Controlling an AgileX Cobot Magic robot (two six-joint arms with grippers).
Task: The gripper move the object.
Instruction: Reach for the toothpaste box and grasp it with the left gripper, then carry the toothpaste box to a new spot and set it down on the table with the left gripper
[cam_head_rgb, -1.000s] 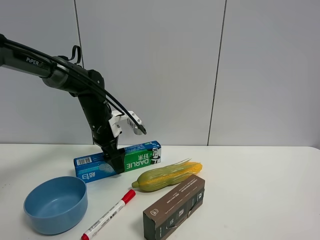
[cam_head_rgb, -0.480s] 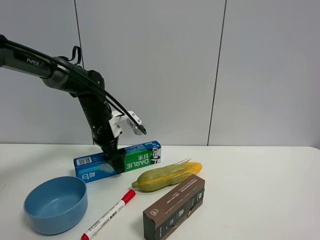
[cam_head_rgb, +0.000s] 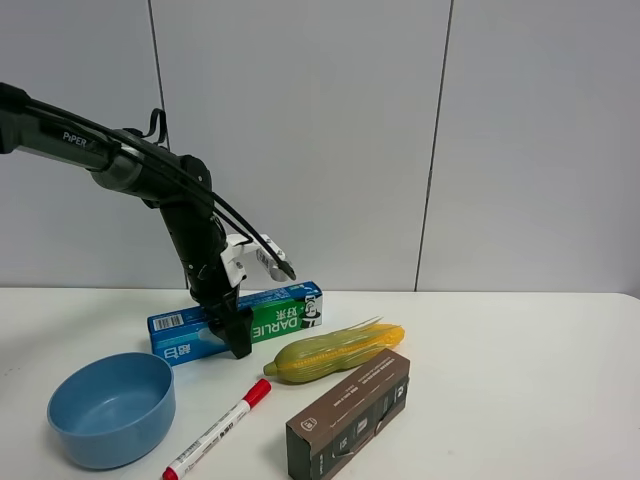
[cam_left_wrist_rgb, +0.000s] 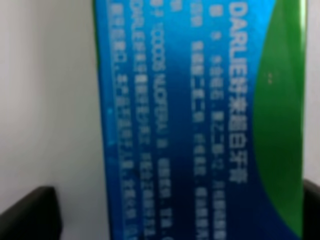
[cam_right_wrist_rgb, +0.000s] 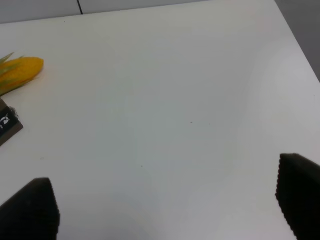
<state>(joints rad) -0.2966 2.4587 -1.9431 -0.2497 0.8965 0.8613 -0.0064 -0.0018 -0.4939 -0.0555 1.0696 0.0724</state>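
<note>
The blue and green Darlie toothpaste carton lies on the white table at the back left, its barcode end pointing left. My left gripper points straight down at the carton's middle. In the left wrist view the carton fills the frame between the two black fingertips. The jaws are open and straddle it, with a gap on one side. My right gripper is open and empty above bare table. It does not show in the exterior view.
A yellow corn cob lies just in front of the carton. A dark brown box and a red-capped marker lie nearer the front. A blue bowl stands at the front left. The corn's tip shows in the right wrist view.
My left arm has dropped, bringing the open gripper down around the carton's middle. The carton and the other objects have not moved.
</note>
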